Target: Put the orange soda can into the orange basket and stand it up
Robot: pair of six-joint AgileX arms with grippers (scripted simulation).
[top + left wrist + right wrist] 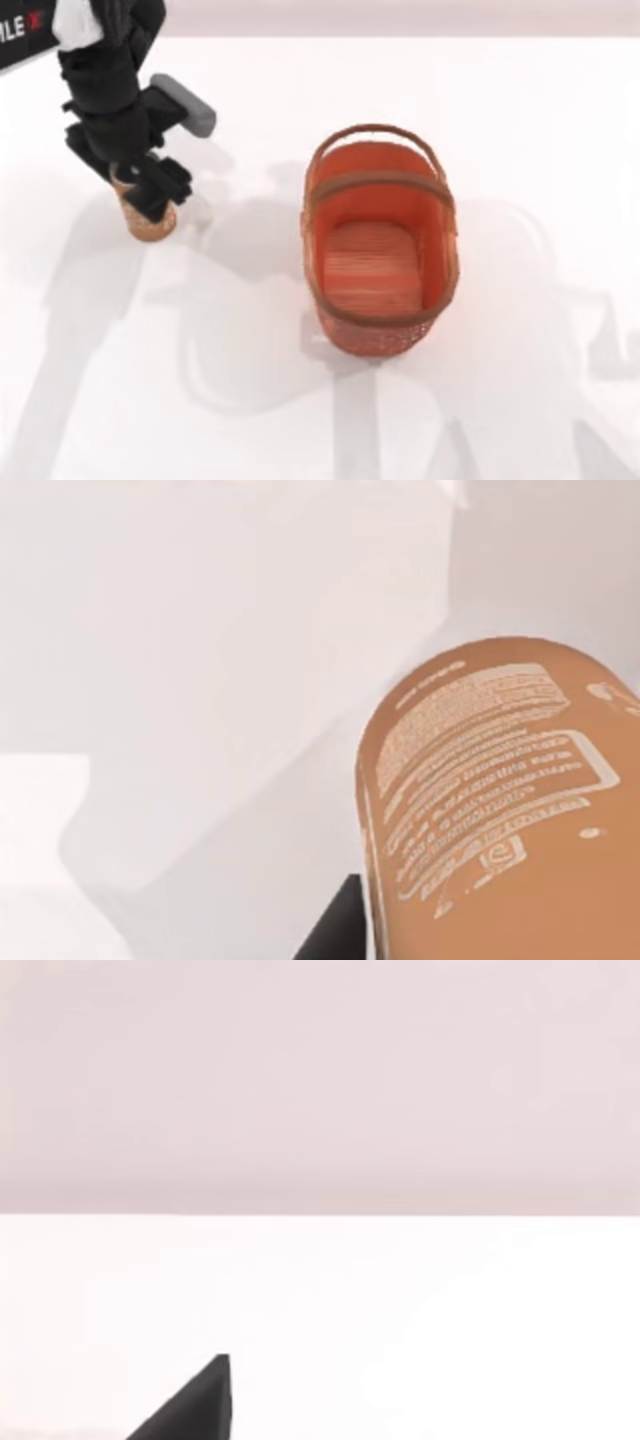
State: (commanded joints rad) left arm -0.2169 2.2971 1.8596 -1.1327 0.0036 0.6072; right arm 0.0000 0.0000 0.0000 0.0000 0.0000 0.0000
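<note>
The orange soda can [150,222] stands upright on the table at the far left, well apart from the orange basket [440,215]. My left gripper [152,196] comes down over the can from above and is shut on it. In the left wrist view the can [500,800] fills the near side, its white print facing the camera, and one dark finger [335,930] presses its side while the other is hidden behind it. The basket sits at the table's middle with nothing in it and both brown handles up. My right arm is out of the top view.
The white table [250,380] stretches between the can and the basket. In the right wrist view only one dark finger [195,1410] shows, set far to one side over bare table and a pale back wall [320,1080].
</note>
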